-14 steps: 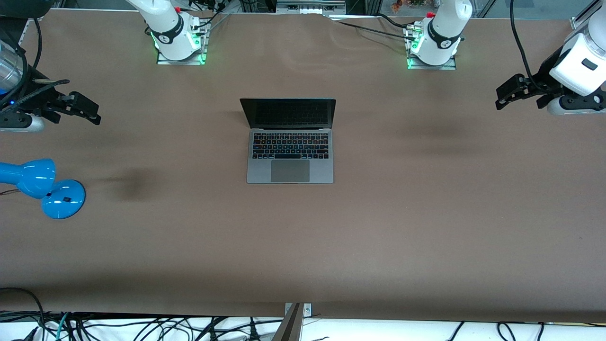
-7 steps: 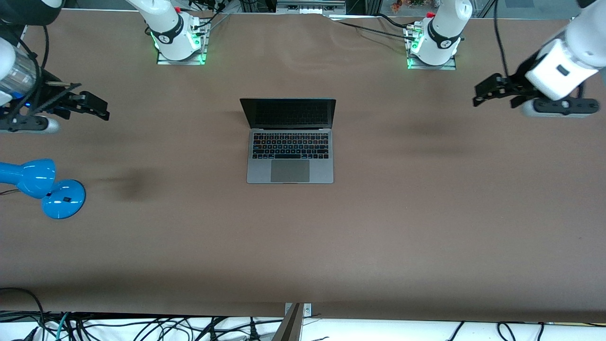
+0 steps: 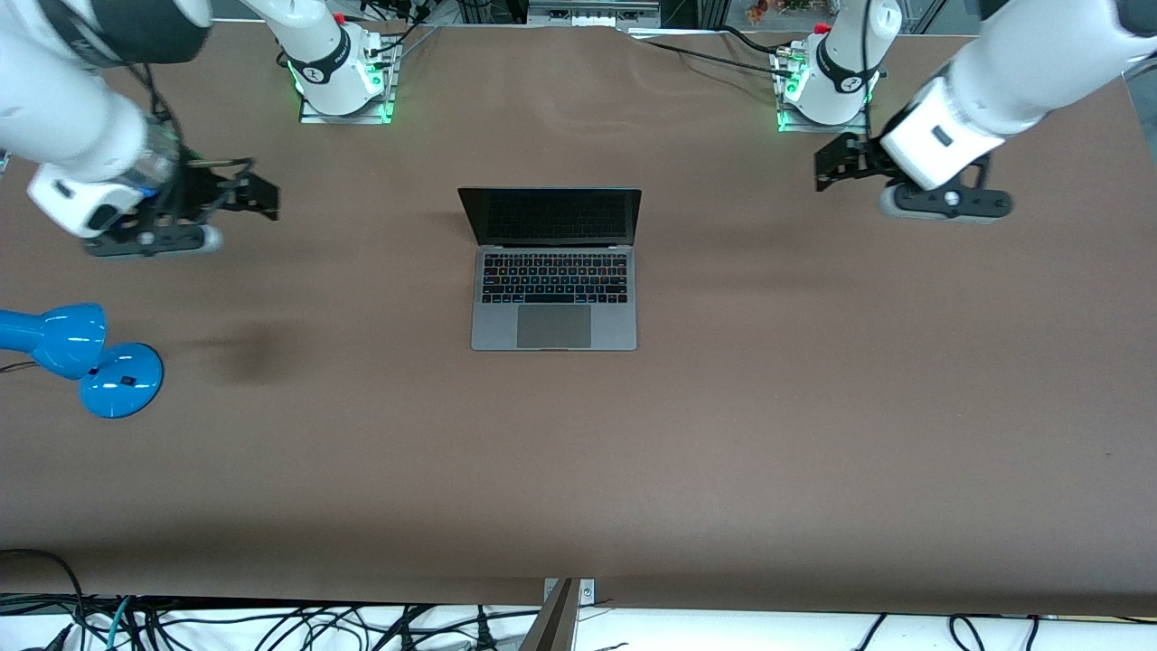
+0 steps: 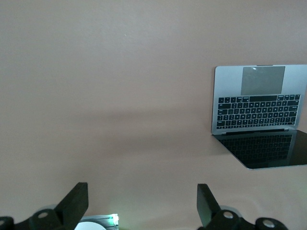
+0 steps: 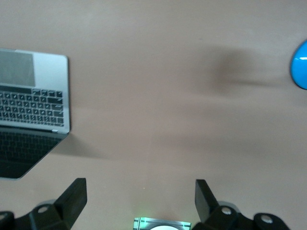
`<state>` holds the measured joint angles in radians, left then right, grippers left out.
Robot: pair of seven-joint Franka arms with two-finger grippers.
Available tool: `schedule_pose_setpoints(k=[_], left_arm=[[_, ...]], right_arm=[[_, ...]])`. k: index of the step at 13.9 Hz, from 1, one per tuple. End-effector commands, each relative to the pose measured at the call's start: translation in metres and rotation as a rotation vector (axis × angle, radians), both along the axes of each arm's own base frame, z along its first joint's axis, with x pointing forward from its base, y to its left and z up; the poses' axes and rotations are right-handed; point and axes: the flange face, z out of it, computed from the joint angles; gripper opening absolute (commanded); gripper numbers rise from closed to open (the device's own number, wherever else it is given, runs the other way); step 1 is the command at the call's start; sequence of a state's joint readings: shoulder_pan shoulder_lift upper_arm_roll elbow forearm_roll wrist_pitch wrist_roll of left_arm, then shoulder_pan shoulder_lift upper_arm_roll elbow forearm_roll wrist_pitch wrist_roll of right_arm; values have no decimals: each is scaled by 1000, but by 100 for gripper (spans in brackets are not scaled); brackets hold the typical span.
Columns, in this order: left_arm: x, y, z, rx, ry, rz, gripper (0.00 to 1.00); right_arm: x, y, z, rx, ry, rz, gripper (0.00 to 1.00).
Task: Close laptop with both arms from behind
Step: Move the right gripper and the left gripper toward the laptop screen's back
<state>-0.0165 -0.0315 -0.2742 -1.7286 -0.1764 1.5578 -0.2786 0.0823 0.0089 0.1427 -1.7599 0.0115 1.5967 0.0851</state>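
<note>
we see a brown table (image 3: 813, 407) with a blue lamp (image 3: 81, 357); mid-table, the open laptop (image 3: 553, 303) faces the front camera. left gripper (image 3: 836, 167) and right gripper (image 3: 258, 194) hover spread wide.

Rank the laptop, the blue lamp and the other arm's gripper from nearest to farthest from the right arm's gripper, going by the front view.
From the right gripper, open over the table's right-arm end:
1. Blue lamp, at that same end of the table, nearer the front camera.
2. Laptop, open at mid-table.
3. Left gripper, open, over the left arm's end.
</note>
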Motion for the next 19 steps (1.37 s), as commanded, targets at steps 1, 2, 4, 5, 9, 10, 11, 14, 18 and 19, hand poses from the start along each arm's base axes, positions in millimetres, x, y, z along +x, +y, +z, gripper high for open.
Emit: schedule_pose_setpoints(k=[1,2,4,5,9,10,11,14,18,19], left_arm=[[0,-24,-8,-37,21,56,100],[-6,-38,-18,-27,28,68,100],[-13,-61,-27,-22,18,93,100],[-20,-79,-37,-20,10,103,100],[-33,-113,-58,-19,-1,119,100],[-37,-121,-62,-19,-2,117,100],[-39,-126,-66,-19,5,116,100],[-52,-144,-72,-32,30,103,88],[-62,-159,-78,-57,69,109,35],[-65,-163,-79,-58,75,108,14]], right_arm=[[-11,30,-3,46,26,21,100],[-13,40,-4,81,40,0,100],[-18,62,-9,115,72,-76,96],[-23,77,-9,116,81,-86,84],[-49,136,-31,55,166,-116,33],[-55,148,-38,43,186,-112,24],[-63,160,-46,29,206,-103,24],[-75,183,-67,11,250,-60,9],[-85,201,-96,-13,306,-28,0],[-85,203,-103,-17,321,-23,0]])
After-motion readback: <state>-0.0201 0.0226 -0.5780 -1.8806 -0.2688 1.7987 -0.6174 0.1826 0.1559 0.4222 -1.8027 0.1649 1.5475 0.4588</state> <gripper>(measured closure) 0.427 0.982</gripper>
